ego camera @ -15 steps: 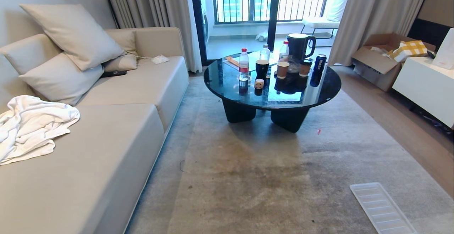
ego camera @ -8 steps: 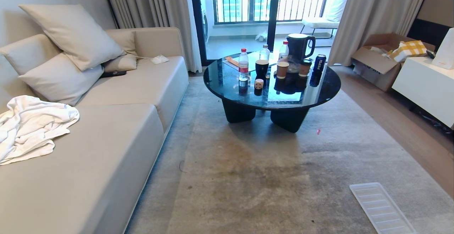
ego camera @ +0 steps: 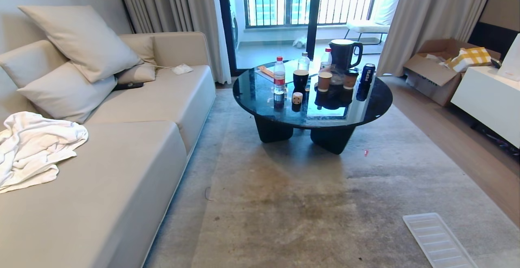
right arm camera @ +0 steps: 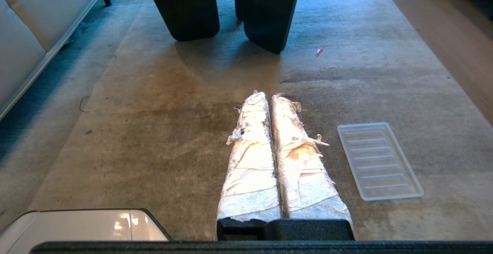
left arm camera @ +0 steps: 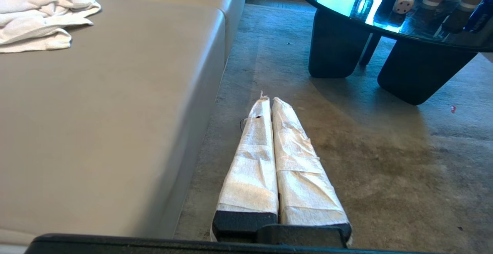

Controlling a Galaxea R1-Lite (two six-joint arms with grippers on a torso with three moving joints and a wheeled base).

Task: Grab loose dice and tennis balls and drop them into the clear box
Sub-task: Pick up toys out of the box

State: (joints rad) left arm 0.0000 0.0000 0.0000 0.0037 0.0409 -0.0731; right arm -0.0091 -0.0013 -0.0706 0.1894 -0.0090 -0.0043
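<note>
— Where is the beige die [ego camera: 297, 98]?

— We see it on the round black desk [ego camera: 365, 109], near the front, just beside a water bottle [ego camera: 279, 78] and in front of a dark cup [ego camera: 300, 79]. Our left wrist view shows it too, close to the desk's edge. It is the only die we can find (no tennis balls or clear box show up in any view).

— What else sits on the desk?

— Two paper cups [ego camera: 324, 81], a blue can [ego camera: 367, 73], a black kettle [ego camera: 343, 53] and two more bottles behind.

— And our tools?

— Our left tool [left arm camera: 269, 102] hangs low over the carpet [ego camera: 304, 203], next to the sofa [ego camera: 142, 146]. Its two wrapped fingers are pressed together with nothing between them. Our right tool [right arm camera: 268, 97] hangs over the carpet too, fingers pressed together, pinching nothing. Both are well apart from the desk.

— What lies on the floor?

— A flat ribbed tray [right arm camera: 378, 161] rests on the carpet, just beside our right tool. A tiny red scrap [ego camera: 365, 152] lies near the desk's legs.

— And the sofa?

— A white towel [ego camera: 34, 150] is bunched up on the seat, with pillows [ego camera: 77, 40] at the back.
</note>
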